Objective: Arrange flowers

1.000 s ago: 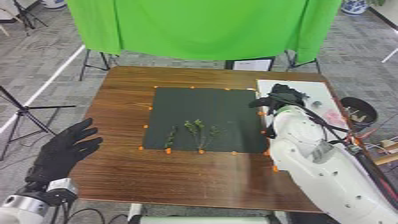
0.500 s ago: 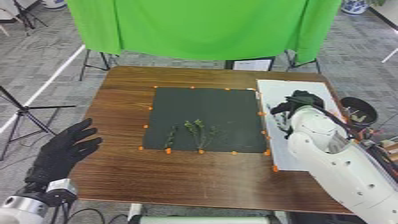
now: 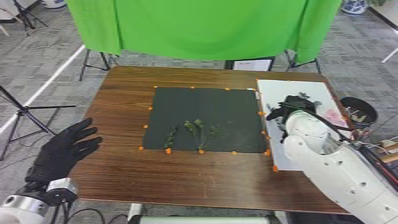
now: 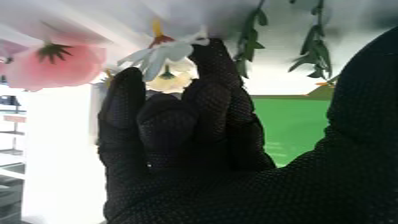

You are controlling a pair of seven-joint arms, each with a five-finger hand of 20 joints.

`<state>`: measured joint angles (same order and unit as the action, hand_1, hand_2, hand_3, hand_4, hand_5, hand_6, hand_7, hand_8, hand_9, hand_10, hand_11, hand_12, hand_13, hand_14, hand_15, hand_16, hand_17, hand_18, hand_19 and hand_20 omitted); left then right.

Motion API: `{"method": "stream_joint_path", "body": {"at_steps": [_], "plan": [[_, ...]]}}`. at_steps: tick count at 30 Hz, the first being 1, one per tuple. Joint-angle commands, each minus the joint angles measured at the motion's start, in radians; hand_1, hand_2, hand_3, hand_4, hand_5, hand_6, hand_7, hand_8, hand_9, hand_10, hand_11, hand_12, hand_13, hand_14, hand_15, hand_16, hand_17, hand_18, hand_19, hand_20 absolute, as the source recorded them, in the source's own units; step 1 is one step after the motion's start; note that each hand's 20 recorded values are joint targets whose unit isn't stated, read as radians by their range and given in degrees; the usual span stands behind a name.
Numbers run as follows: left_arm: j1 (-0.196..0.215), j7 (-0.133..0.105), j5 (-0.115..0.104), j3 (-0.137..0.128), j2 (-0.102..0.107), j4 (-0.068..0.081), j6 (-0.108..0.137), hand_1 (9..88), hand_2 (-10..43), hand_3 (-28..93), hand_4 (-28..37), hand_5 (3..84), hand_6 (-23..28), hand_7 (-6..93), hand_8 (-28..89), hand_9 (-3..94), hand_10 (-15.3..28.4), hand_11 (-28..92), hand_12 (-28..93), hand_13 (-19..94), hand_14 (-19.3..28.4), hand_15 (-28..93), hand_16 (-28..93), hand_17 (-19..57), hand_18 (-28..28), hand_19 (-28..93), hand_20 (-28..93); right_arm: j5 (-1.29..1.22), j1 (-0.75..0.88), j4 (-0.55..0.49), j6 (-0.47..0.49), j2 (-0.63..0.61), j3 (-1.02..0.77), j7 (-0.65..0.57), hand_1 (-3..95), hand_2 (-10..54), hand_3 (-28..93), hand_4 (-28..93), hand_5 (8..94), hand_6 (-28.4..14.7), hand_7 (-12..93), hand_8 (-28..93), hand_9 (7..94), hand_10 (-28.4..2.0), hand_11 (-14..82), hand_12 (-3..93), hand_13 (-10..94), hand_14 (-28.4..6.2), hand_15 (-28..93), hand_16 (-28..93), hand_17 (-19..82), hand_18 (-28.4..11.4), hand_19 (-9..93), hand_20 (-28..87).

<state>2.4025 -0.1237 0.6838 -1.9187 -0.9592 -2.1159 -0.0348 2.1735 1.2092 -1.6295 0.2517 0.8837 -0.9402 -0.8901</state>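
My right hand (image 3: pixel 295 106) is over the white sheet (image 3: pixel 282 160) at the table's right. In the right wrist view the same hand (image 4: pixel 187 150) is mostly closed, its fingers beside a white flower (image 4: pixel 164 54). A pink flower (image 4: pixel 58 62) and green leafy sprigs (image 4: pixel 311 50) lie on the white surface there. On the dark mat (image 3: pixel 209 100) lie a small green sprig (image 3: pixel 170 137) and a branching green sprig (image 3: pixel 199 131). My left hand (image 3: pixel 60 152) is open off the table's left edge.
The brown table (image 3: pixel 178 180) carries orange markers around the mat. A dark round bin (image 3: pixel 359 110) stands off the right edge, and a green cloth (image 3: pixel 204 30) hangs behind the far edge.
From the border between mat and sheet, my right hand has moved right over the white sheet, then slightly back left and nearer. The left hand has not moved.
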Motion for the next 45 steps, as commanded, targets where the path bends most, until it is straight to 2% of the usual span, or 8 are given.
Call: {"method": "stream_joint_path", "body": {"at_steps": [1, 4, 7, 10, 14, 23, 35, 45], "plan": [[-0.004, 0.010, 0.003, 0.003, 0.003, 0.003, -0.003, 23.1, -3.3, 71, -28.3, 31.5, 5.4, 17.6, -10, 26.9, 13.2, 24, 18, 20, 17.7, 46, -4, -9.6, 22.4, 41, 9, 0.021, -0.027, 0.042, -0.059, 0.004, 0.044, 0.026, 20.5, -9.5, 65, -28, 58.1, -5.5, 50, -13, 65.2, -12.7, 66.1, 54.0, 64, -13.0, 85, 39, 24, -22.1, 76, 42], [-0.006, 0.013, 0.003, 0.003, 0.004, 0.003, -0.004, 23.0, -3.3, 71, -28.3, 31.5, 5.4, 17.7, -10, 27.0, 13.2, 24, 18, 20, 17.7, 46, -4, -9.6, 22.4, 41, 9, -0.005, -0.027, 0.059, -0.135, 0.001, 0.059, 0.031, 26.0, -9.5, 73, -28, 62.0, -3.3, 52, -12, 70.1, -11.3, 65.4, 54.7, 67, -11.5, 85, 40, 26, -21.2, 77, 42], [-0.006, 0.018, 0.003, 0.003, 0.003, 0.004, -0.007, 23.1, -3.2, 71, -28.3, 31.5, 5.4, 17.7, -10, 26.9, 13.2, 24, 18, 20, 17.8, 46, -4, -9.5, 22.3, 41, 9, 0.002, -0.017, 0.070, -0.160, 0.002, 0.059, 0.038, 39.9, -9.5, 71, -28, 70.9, 0.8, 50, 16, 79.8, -8.5, 64.4, 53.9, 75, -8.8, 84, 39, 31, -19.7, 79, 40], [-0.007, 0.021, 0.003, 0.002, 0.004, 0.005, -0.007, 23.2, -3.1, 71, -28.3, 31.5, 5.4, 17.7, -10, 26.9, 13.2, 24, 18, 20, 17.7, 46, -4, -9.6, 22.4, 41, 9, -0.039, -0.005, 0.066, -0.147, -0.001, 0.042, 0.053, 46.0, -9.5, 73, -28, 75.6, 1.8, 49, 18, 83.2, -7.2, 64.5, 53.3, 78, -8.0, 84, 39, 32, -18.8, 79, 40], [-0.005, 0.021, 0.003, 0.003, 0.003, 0.004, -0.006, 23.1, -3.0, 71, -28.3, 31.5, 5.4, 17.8, -10, 26.9, 13.2, 24, 18, 20, 17.8, 46, -4, -9.5, 22.4, 41, 9, -0.039, 0.010, 0.068, -0.155, -0.009, 0.033, 0.085, 45.8, -9.5, 79, -28, 75.8, 0.6, 49, 20, 83.6, -7.1, 64.4, 53.6, 79, -7.8, 83, 40, 32, -18.7, 80, 40], [0.007, 0.014, 0.003, -0.001, -0.004, -0.001, 0.002, 23.1, -2.9, 72, -28.3, 31.5, 5.4, 17.8, -10, 26.9, 13.2, 24, 18, 20, 17.8, 46, -4, -9.5, 22.4, 41, 9, 0.064, 0.025, 0.037, -0.304, -0.045, 0.042, 0.188, 43.1, -9.5, 88, -25, 73.4, -2.5, 55, 23, 83.8, -7.2, 68.9, 55.0, 78, -8.6, 86, 41, 32, -18.5, 80, 41], [0.009, 0.016, 0.000, -0.001, -0.006, -0.004, 0.006, 23.2, -2.9, 72, -28.3, 31.5, 5.4, 17.8, -10, 26.9, 13.2, 24, 18, 20, 17.7, 46, -4, -9.6, 22.4, 41, 9, 0.187, 0.010, -0.101, -0.337, -0.089, 0.037, 0.244, 42.3, -9.5, 88, -23, 73.0, -2.8, 57, 23, 83.7, -6.9, 70.7, 54.9, 79, -8.5, 88, 40, 33, -18.3, 80, 42], [0.003, 0.021, -0.002, 0.001, -0.005, 0.001, 0.003, 23.2, -2.8, 72, -28.3, 31.5, 5.4, 17.8, -10, 26.9, 13.2, 24, 18, 20, 17.8, 46, -4, -9.5, 22.3, 41, 9, 0.127, 0.117, -0.277, -0.342, -0.043, -0.021, 0.186, 41.7, -9.5, 88, -22, 73.1, -2.4, 58, 23, 84.0, -7.0, 71.0, 54.3, 79, -8.2, 89, 39, 33, -18.6, 80, 42]]}}
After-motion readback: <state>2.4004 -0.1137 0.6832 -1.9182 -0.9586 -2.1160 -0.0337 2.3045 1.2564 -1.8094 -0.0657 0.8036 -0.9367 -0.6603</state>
